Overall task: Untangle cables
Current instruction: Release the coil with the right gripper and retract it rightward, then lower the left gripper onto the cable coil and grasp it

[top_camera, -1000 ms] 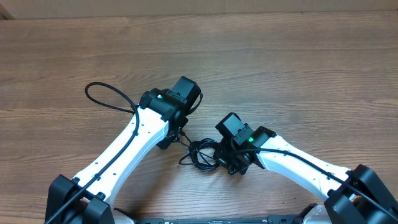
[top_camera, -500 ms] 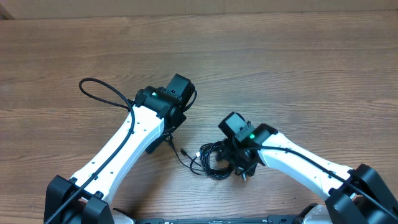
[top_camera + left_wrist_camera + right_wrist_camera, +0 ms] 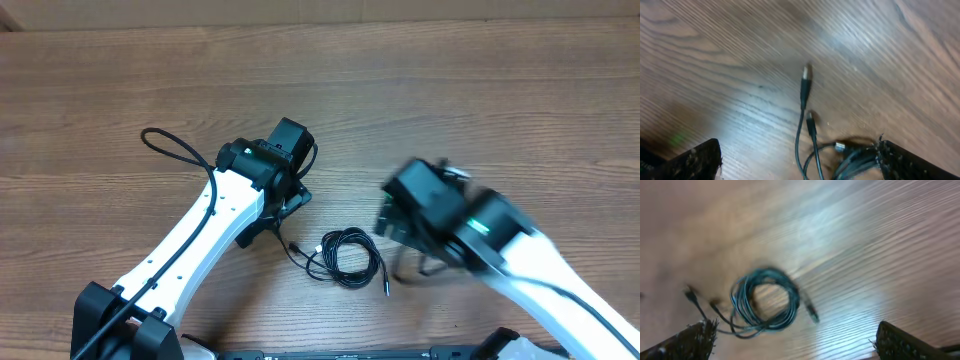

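Observation:
The cables (image 3: 328,250) lie on the wooden table as a small black coil with loose plug ends trailing left and right. My left gripper (image 3: 275,212) stands open just left of the coil, and nothing is held. In the left wrist view two plug ends (image 3: 806,80) and part of the coil (image 3: 855,160) lie between the open left gripper's (image 3: 800,165) fingers. My right gripper (image 3: 405,245), blurred by motion, hangs open to the right of the coil. The right wrist view shows the whole coil (image 3: 742,300) on the table ahead of the right gripper (image 3: 795,342), apart from its fingers.
The wooden table (image 3: 450,100) stretches away on all sides. The left arm's own thick black wire (image 3: 175,150) loops out to the left. Both white arms reach in from the table's near edge.
Both grippers have opened and let go of the cables, which now lie loose on the table. The right arm has swung away to the right; the left has barely moved.

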